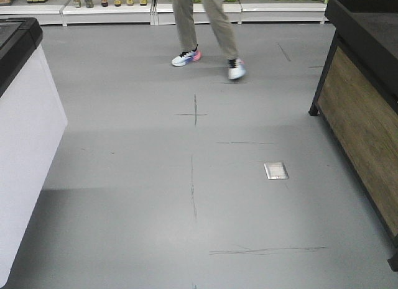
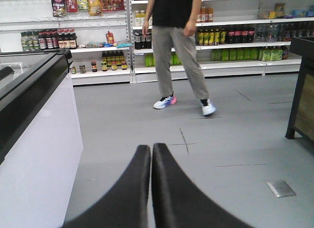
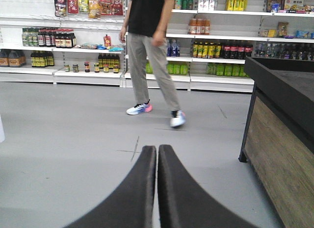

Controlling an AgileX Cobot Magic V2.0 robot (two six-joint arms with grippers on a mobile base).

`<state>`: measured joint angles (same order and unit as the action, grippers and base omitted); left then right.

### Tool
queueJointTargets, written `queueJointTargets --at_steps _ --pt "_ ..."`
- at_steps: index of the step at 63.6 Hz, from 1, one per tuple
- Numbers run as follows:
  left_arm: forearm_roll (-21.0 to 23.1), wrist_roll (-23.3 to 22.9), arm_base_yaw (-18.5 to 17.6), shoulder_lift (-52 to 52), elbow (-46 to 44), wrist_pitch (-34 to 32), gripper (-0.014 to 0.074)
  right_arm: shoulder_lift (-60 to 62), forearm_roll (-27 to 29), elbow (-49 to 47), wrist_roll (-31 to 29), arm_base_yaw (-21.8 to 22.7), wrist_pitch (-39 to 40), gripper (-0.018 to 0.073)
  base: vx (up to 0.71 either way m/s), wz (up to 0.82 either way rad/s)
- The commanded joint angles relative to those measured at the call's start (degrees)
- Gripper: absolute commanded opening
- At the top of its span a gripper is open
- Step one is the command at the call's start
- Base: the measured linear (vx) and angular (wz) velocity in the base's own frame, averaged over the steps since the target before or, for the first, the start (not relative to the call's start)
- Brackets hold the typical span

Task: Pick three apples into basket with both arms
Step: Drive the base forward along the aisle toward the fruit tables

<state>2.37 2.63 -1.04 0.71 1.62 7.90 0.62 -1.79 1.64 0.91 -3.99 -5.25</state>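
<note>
On my feeds the floor [image 1: 124, 152] is plain grey, crossed by thin dark scuff lines, with one silver plate [image 1: 276, 170] set in it. The left gripper [image 2: 151, 149] and right gripper [image 3: 157, 148] are matte black. The person [image 3: 147, 51] wears a black top, grey-beige trousers and white shoes tipped pink and blue. The freezer [image 1: 25, 127] is white, topped black. The desk [image 1: 367, 127] has brown wood-grain sides in a black frame. The shelves [image 3: 221, 79] are white.

A person [image 2: 177, 46] stands on grey floor [image 1: 137, 196] before stocked shelves [image 3: 59, 41].
</note>
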Motion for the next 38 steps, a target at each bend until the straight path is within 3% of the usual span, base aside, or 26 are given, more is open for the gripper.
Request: queueJointTargets --at_steps 1,38 --pt "0.1 -0.4 -0.2 0.7 -1.7 -4.1 -0.0006 0.7 -0.4 0.3 0.1 0.1 4.2 -0.0009 0.00 0.00" --pt "0.1 -0.4 -0.2 0.7 -1.7 -4.1 -0.0006 0.7 -0.4 0.3 0.1 0.1 4.2 -0.0009 0.00 0.00"
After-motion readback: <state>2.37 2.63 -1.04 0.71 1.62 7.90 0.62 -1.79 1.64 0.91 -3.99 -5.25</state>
